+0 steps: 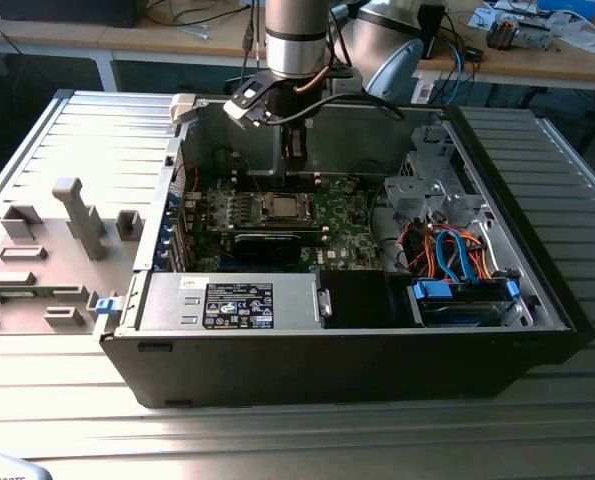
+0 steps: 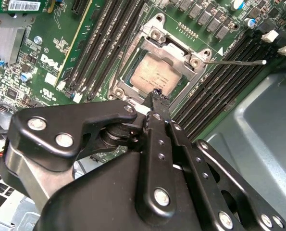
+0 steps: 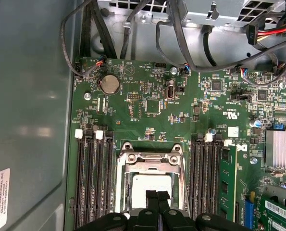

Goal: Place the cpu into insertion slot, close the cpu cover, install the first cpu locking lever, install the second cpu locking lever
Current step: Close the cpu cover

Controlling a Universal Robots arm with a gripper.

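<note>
Pincer [image 2: 156,93] is held fingers together, empty, over the cpu [image 2: 152,72] seated under the cpu cover [image 2: 176,49], probably for pressing down.

1. The case [image 1: 357,340] lies open on top, so the room above the motherboard [image 3: 147,96] is free; the end effector [image 1: 295,158] hangs there over the cpu cover [image 3: 150,163].
2. Memory slots [image 3: 92,183] flank the cover on both sides.
3. A thin locking lever [image 2: 234,61] juts across one bank of slots.
4. On the exterior view's right, a drive cage [image 1: 422,190] and cables [image 1: 447,250] crowd the case.
5. The power supply [image 1: 232,300] walls the side nearest the exterior view.
</note>
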